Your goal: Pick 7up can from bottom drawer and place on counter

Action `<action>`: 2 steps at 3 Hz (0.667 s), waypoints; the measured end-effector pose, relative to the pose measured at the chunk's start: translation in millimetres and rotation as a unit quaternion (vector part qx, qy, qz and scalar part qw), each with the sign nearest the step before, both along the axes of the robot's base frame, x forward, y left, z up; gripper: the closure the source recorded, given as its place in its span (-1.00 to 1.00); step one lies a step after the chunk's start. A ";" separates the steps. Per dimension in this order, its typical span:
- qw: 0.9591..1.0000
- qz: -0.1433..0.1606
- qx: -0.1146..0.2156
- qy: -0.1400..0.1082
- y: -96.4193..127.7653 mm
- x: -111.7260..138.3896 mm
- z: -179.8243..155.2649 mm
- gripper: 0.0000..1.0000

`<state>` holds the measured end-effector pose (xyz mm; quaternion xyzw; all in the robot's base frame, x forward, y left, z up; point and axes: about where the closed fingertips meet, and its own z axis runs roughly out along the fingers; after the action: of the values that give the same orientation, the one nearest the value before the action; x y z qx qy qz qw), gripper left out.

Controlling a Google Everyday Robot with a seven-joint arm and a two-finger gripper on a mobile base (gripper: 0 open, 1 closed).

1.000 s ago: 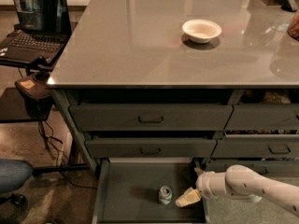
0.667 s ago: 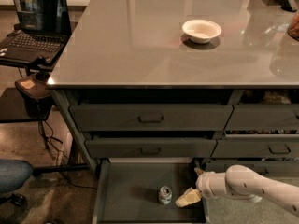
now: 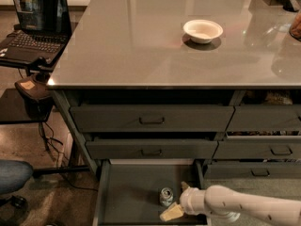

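The grey desk (image 3: 141, 41) awaits the 7up can (image 3: 166, 197), which stands upright in the bottom drawer (image 3: 131, 192). The tool has moved closer, now just beside it, jaws apart, no grasp made.

7up can (image 3: 166, 197) stands in the bottom drawer (image 3: 127, 192), which projects below two handled drawers (image 3: 151, 120). Gripper (image 3: 176, 200) is inside that drawer, just beside the can at its 4 o'clock. Bowl (image 3: 202, 30) sits on the table (image 3: 117, 46), toward 1 o'clock. Laptop (image 3: 35, 25) lies off the table's 10 o'clock.
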<state>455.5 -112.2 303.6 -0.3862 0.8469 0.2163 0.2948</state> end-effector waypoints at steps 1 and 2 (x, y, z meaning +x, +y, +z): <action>0.999 -0.027 -0.012 -0.020 -7.8 13.3 -5.7 -1.00; 0.998 -0.051 -0.025 -0.029 -3.5 23.7 -26.9 -1.00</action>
<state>479.3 -115.7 276.7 -0.3562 0.8616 0.1685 0.3201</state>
